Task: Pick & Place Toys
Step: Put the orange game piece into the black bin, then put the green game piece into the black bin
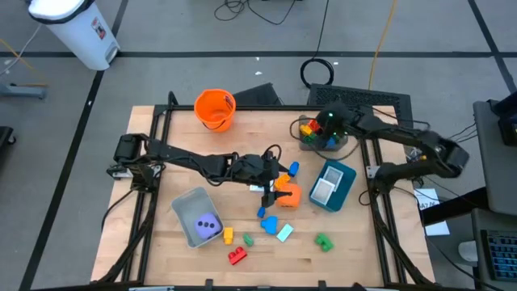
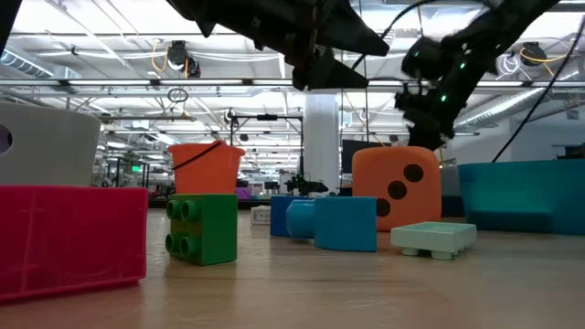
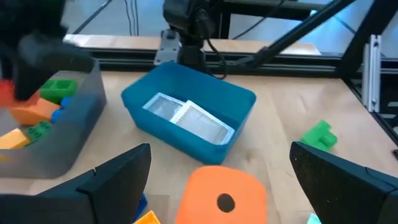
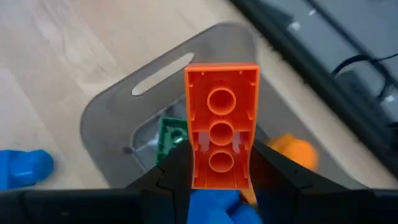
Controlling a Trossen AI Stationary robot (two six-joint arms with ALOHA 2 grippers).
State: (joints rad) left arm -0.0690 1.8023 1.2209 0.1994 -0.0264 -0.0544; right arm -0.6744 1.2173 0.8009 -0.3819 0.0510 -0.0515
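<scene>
Orange plastic brick [image 4: 221, 134], three round sockets showing on its underside, sits pinched between the right claw [image 4: 219, 169] fingers, held above the grey plastic bin [image 4: 118, 109] at the desk's far right. Green block [image 4: 170, 138] and a rounded orange piece [image 4: 292, 152] lie inside that bin; in the high view the grey bin [image 1: 321, 141] shows a mix of red, yellow and blue pieces under the right claw [image 1: 329, 123].

Left claw [image 3: 221, 186] hovers mid-desk with fingers spread wide, gripping nothing, right over the orange dotted die [image 3: 222, 196]. High view puts the left claw [image 1: 266, 174] just beside the orange die [image 1: 287, 194].

Teal plastic bin [image 1: 333, 184] sits just right of the die, white cards [image 3: 186, 116] inside. Second grey bin [image 1: 196, 217] at front left holds a purple dotted die [image 1: 208, 226].

Loose on the wooden desk [image 1: 363, 250]: red brick [image 1: 237, 255], yellow brick [image 1: 229, 235], small green block [image 1: 248, 240], green block [image 1: 323, 241], pale mint block [image 1: 284, 233], blue blocks [image 1: 269, 223].

Orange bucket [image 1: 215, 108] stands at the far edge.
</scene>
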